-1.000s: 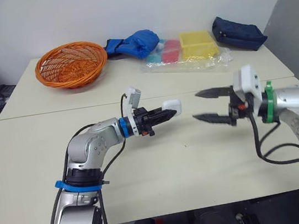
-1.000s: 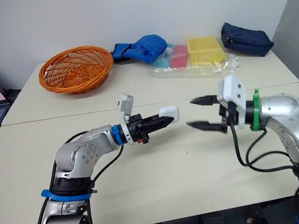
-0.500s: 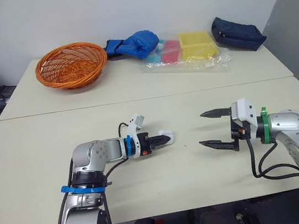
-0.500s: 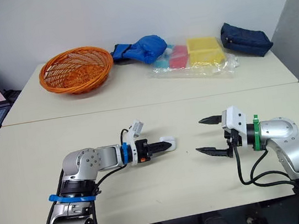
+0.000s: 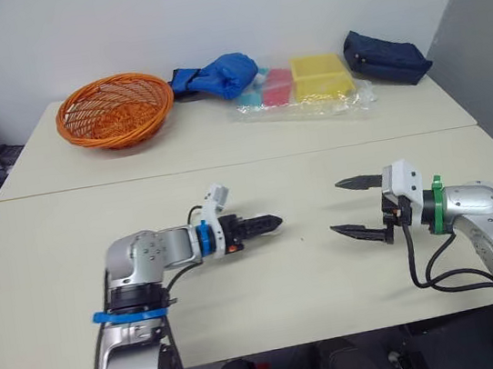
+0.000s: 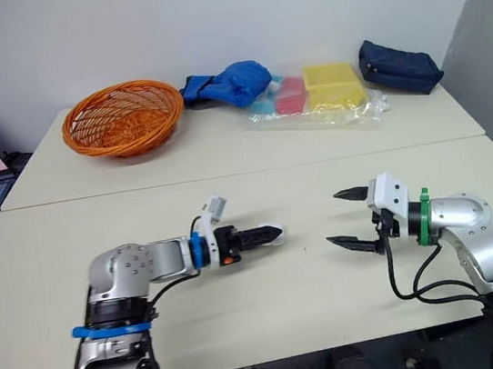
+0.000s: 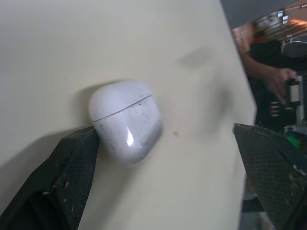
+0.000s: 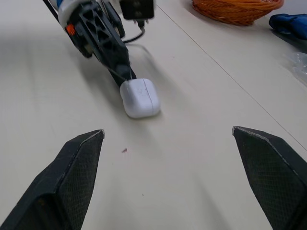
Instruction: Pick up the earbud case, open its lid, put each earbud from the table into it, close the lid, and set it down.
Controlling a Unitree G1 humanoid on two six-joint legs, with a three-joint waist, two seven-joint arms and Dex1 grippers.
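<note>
Black carbon-weave fingers of the left gripper (image 5: 273, 222) stand wide apart, holding nothing. The inner face of one finger (image 7: 72, 163) touches the side of the earbud case (image 7: 125, 120), and the other is well clear of it.

The case lies on its side on the table (image 5: 254, 174), roughly midway between the left and right edges and well away from the front edge. Its lid is shut, with the seam showing as a thin line across the rounded end. I can make out no earbuds on the surface around it, so the job looks at or near its last step.

The right gripper (image 5: 336, 207) hovers further toward the right edge, jaws spread and empty, aimed at the case but well apart from it.

The case looks to be a hard, glossy white shell, speckled with scuffs and rounded all over. I judge it light and rigid but slippery, likely to squirt out of a pinch on the curved ends. The surest hold would be across the two broad flatter faces of the body, below the seam. That leaves the lid free to hinge.

Along the far edge sit an orange wicker basket (image 5: 113, 107), a yellow box (image 5: 321, 76) and a navy pouch (image 5: 385, 57).
</note>
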